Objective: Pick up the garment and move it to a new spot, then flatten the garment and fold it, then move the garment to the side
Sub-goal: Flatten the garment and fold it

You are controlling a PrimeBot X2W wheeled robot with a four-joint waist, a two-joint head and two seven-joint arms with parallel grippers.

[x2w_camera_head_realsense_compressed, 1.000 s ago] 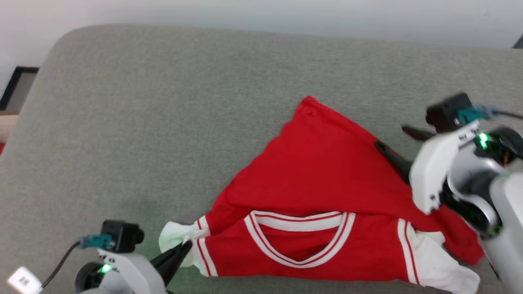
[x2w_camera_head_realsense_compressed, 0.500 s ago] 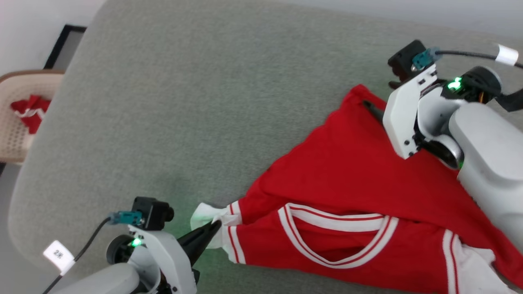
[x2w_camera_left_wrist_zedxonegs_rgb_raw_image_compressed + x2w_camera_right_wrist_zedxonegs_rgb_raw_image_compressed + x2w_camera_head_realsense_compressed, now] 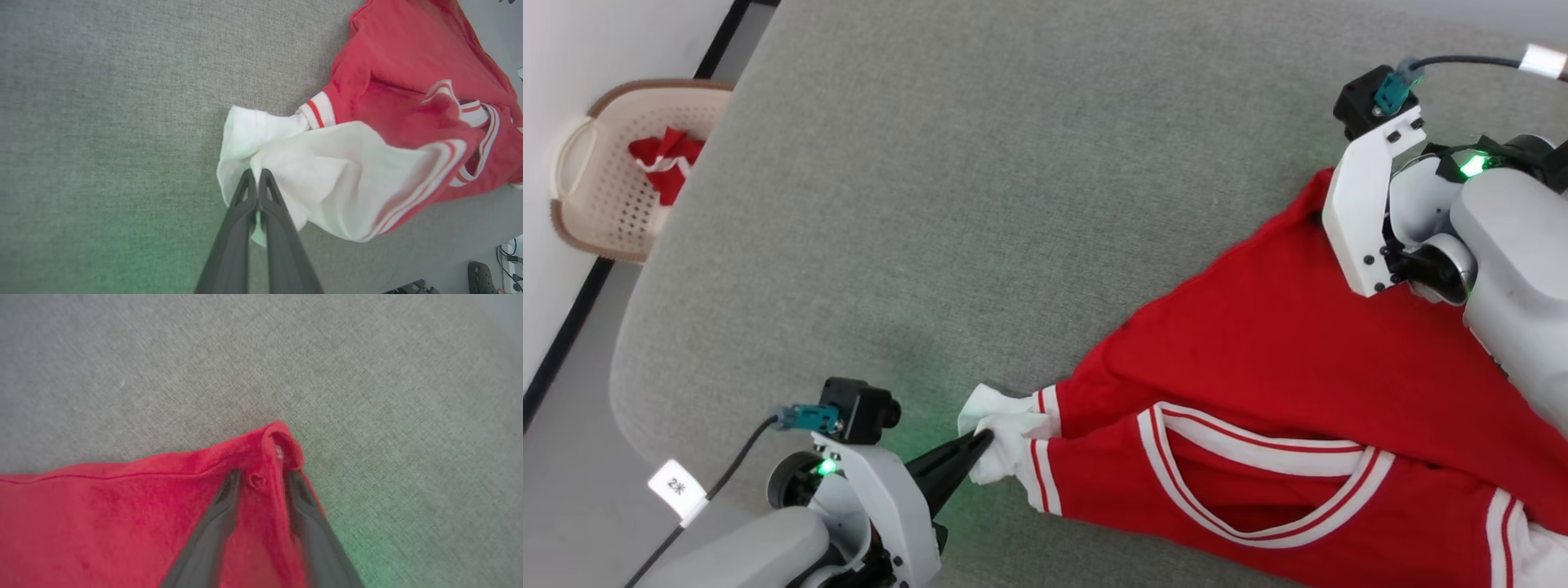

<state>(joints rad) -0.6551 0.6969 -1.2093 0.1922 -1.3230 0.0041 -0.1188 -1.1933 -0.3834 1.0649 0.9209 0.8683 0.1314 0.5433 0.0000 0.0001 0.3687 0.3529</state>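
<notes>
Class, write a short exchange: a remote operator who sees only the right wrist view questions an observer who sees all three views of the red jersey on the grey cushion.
Operator: What is the left end effector doing?
Observer: It is shut on the garment, pinching its white sleeve.
Operator: Anything off the cushion?
Observer: A beige basket holding red-white cloth sits at the robot's left.
</notes>
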